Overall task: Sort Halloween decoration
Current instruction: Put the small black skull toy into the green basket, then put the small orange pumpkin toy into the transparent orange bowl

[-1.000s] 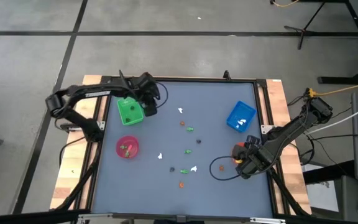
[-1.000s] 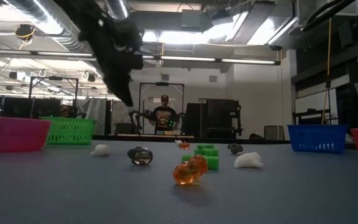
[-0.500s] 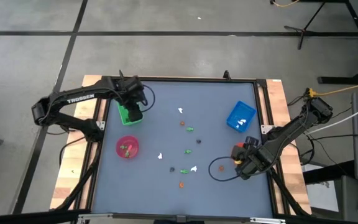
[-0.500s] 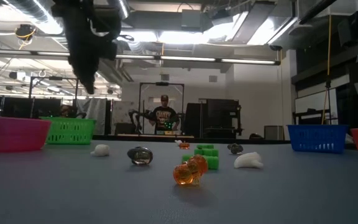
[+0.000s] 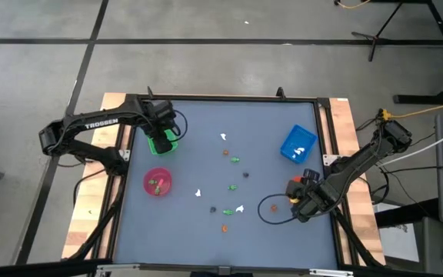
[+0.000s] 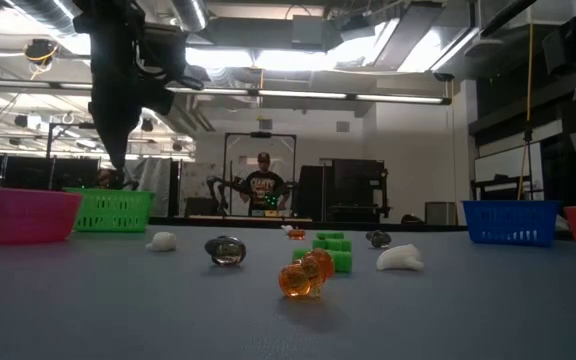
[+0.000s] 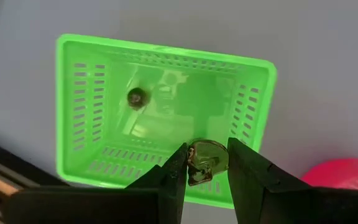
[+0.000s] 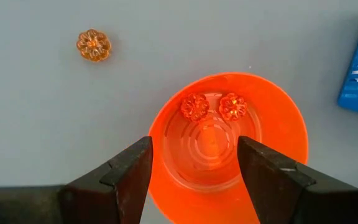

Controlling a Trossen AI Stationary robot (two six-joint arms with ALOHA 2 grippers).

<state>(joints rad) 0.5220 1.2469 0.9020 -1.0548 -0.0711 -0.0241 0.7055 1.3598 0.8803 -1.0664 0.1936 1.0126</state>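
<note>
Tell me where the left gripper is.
The left gripper hangs over the green tray at the table's far left, pinching a dark figure.

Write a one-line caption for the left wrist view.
Left gripper holds a dark figure above the green tray, where another dark figure lies.

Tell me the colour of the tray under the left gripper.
Green; the tray shows best in the left wrist view.

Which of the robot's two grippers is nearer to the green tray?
The left. The left gripper hangs directly above the green tray, shut on a dark figure. The right gripper is across the table, above the orange bowl, open.
</note>
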